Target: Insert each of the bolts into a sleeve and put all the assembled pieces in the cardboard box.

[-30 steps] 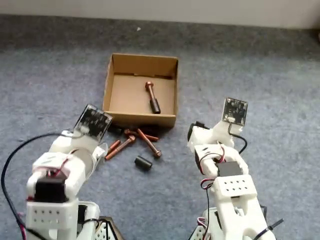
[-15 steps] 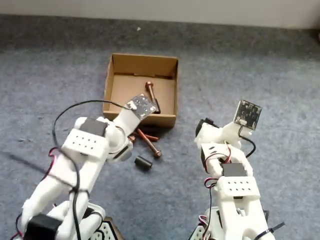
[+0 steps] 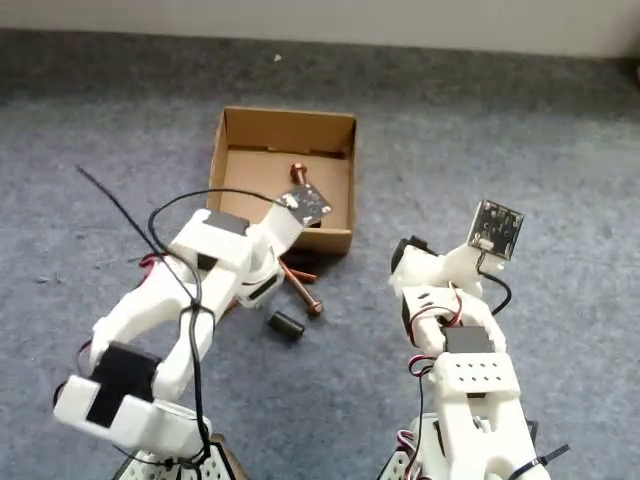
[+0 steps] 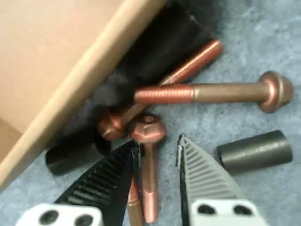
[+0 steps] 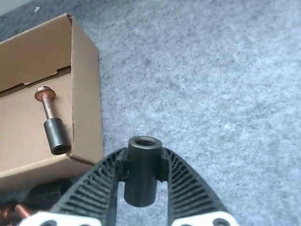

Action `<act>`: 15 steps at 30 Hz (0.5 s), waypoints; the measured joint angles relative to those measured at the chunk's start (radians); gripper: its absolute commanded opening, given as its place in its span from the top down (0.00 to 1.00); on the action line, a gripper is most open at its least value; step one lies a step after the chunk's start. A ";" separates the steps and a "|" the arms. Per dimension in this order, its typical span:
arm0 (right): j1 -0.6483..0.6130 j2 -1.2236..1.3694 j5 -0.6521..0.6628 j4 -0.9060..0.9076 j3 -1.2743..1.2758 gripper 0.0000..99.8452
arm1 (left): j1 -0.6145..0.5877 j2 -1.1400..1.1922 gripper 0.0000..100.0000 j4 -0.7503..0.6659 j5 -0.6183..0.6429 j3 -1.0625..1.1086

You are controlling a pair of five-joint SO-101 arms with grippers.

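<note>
My left gripper (image 4: 157,143) is open and low over the carpet, its fingers on either side of a copper bolt (image 4: 149,176). Two more bolts (image 4: 211,92) lie just beyond, against the cardboard box wall (image 4: 80,80). A loose dark sleeve (image 4: 254,151) lies beside one finger, and another sleeve (image 4: 70,159) rests by the box. In the high view the left arm (image 3: 235,255) stretches over the bolts (image 3: 303,295) at the box (image 3: 285,122) front. My right gripper (image 5: 142,160) is shut on an upright dark sleeve (image 5: 142,172). One assembled bolt and sleeve (image 5: 52,128) lies inside the box.
Grey carpet covers the whole work surface. The right arm (image 3: 445,285) stands to the right of the box with open carpet around it. A loose sleeve (image 3: 286,326) lies between the two arms, near the front. Black cables loop over the left arm.
The left arm has shifted a little right and come down, ending over the bolts at the box front. The right arm shifted slightly right early on, then held still.
</note>
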 measured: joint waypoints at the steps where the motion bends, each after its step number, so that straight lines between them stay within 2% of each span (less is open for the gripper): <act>1: 0.000 0.000 0.000 0.000 0.000 1.00 | 0.011 0.028 0.88 0.000 -0.002 -0.011; 9: 0.000 0.000 0.000 0.000 0.000 1.00 | 0.048 0.107 0.99 0.005 -0.002 -0.063; 15: 0.000 -0.006 0.061 0.000 0.000 1.00 | 0.048 0.064 1.00 0.091 0.000 -0.083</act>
